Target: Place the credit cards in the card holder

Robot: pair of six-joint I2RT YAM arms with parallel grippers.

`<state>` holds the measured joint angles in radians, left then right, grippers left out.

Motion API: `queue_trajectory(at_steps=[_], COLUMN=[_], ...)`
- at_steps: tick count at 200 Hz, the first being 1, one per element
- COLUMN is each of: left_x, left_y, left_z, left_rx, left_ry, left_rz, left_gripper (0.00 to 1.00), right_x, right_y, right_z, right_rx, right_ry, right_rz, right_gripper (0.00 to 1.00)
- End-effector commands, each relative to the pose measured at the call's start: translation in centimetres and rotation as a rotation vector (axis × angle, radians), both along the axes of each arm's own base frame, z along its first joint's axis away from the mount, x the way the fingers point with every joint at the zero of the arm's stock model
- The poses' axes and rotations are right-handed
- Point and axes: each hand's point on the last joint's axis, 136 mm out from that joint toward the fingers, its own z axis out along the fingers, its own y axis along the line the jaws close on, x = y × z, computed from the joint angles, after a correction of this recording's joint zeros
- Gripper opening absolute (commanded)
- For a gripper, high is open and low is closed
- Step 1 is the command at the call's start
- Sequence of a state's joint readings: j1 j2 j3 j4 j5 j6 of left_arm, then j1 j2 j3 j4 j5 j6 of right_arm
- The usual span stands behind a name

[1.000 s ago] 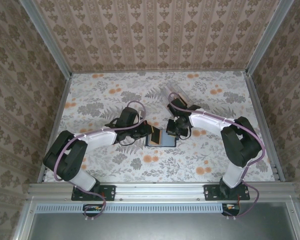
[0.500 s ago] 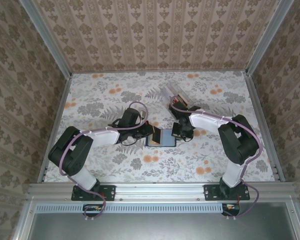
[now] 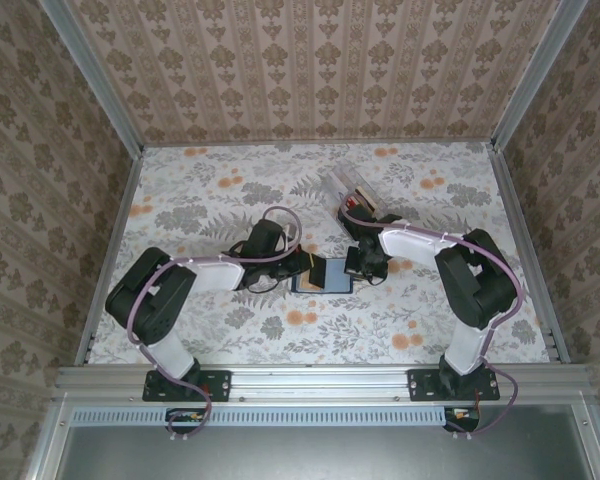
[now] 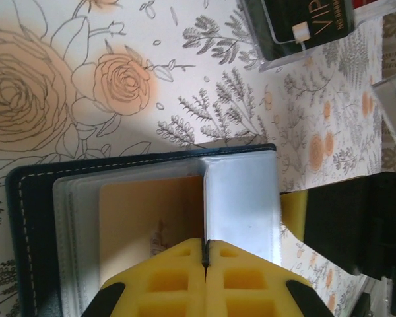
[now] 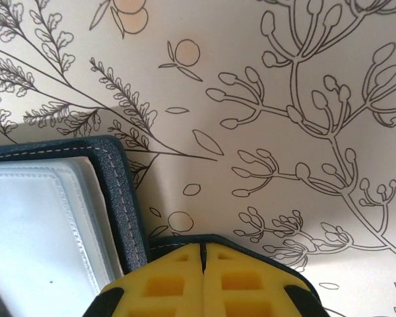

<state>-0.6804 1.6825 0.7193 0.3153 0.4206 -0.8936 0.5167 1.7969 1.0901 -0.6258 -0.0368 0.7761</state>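
The navy card holder lies open on the table between both grippers. In the left wrist view its cover frames clear sleeves, and an orange-tan credit card lies flat in the left-hand sleeve. My left gripper is shut. A thin pale edge runs straight out from between its pads; it looks like a sleeve leaf. My right gripper is shut, its tips resting on the holder's navy tab beside the stitched cover. More credit cards, dark and red, sit in a clear box.
The clear plastic box stands just behind the right gripper, with a clear lid piece near it. Aluminium rails and patterned walls close in the floral table on three sides. Open tabletop lies to the left, right and front.
The left gripper has slid to the right over the card holder's left half, covering the tan card. The right gripper has shifted slightly and settled at the holder's right edge.
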Motion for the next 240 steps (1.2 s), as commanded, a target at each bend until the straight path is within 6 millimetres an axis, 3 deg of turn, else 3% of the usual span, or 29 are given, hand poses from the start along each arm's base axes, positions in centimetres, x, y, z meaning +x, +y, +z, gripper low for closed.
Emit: queue_trajectory(at_steps=[1,56,138,240], left_x=[-0.3,-0.6,-0.4,-0.8], left_y=[0.3,0.9,1.8,-0.2], left_z=[-1.3,-2.4,-1.8,-2.3], left_rx=[0.021,0.04,0.062,0.073], left_ry=[0.008,0.017,-0.015,-0.009], left_rz=[0.013,0.056,0.081,-0.009], left_gripper=[0.0,0.0,0.0,0.0], right_x=[-1.7,-1.8,-1.7,-1.6], right_y=[-1.2,-1.0,-0.9,-0.4], right_z=[-2.6,-2.9,-2.9,-2.9], right_rx=[-0.043,-0.029,-0.024,0.0], right_ry=[0.072,0.074,0.073,0.071], right_rz=[-0.003,0.001,-0.004,-0.002], right_gripper=[0.02,0.02,0.02,0.01])
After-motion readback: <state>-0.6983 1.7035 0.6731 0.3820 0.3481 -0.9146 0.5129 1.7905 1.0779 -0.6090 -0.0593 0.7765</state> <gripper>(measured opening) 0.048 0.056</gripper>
